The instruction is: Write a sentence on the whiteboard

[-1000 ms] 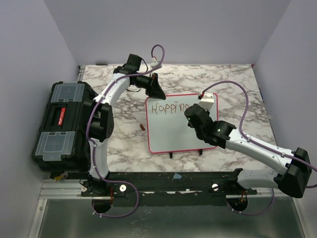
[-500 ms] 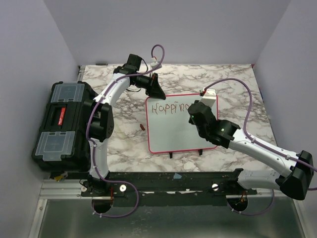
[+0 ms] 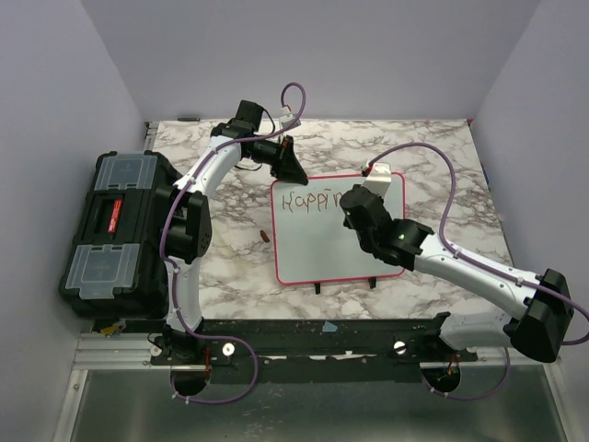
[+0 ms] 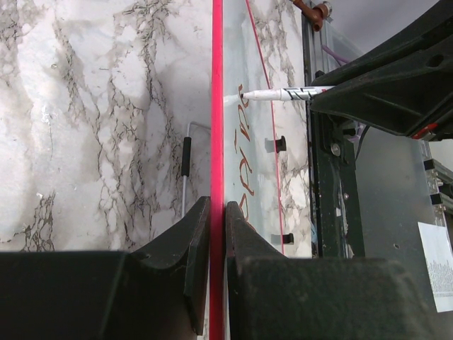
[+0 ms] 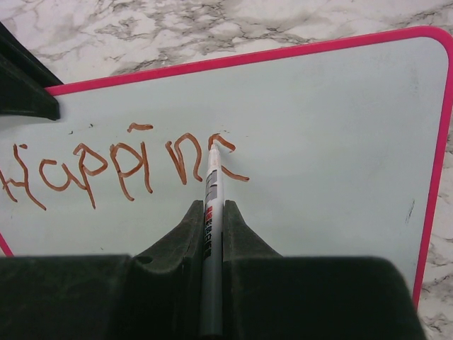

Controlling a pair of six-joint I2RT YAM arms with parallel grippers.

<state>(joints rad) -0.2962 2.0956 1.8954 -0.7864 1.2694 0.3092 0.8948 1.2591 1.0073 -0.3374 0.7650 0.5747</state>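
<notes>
The whiteboard (image 3: 322,253) with its pink-red frame stands propped up at a tilt on the marble table. My left gripper (image 3: 293,171) is shut on its far left frame edge; in the left wrist view the jaws (image 4: 218,212) pinch the red frame (image 4: 216,106). My right gripper (image 3: 354,210) is over the board's upper middle, shut on a white marker (image 5: 211,212). The marker's tip touches the board at the end of the sentence (image 5: 106,166), which reads "Happin" plus a partly drawn letter. The lettering also shows in the top view (image 3: 308,203), and the marker in the left wrist view (image 4: 290,93).
A black toolbox (image 3: 115,230) with clear lid compartments stands at the left edge of the table. A small red cap (image 3: 264,237) lies on the marble left of the board. The board's two black feet (image 3: 317,287) point toward the arm bases. Walls enclose three sides.
My right gripper shifted right with the marker, then back left, and now covers more of the lettering in the top view. The left gripper and the board have not moved.
</notes>
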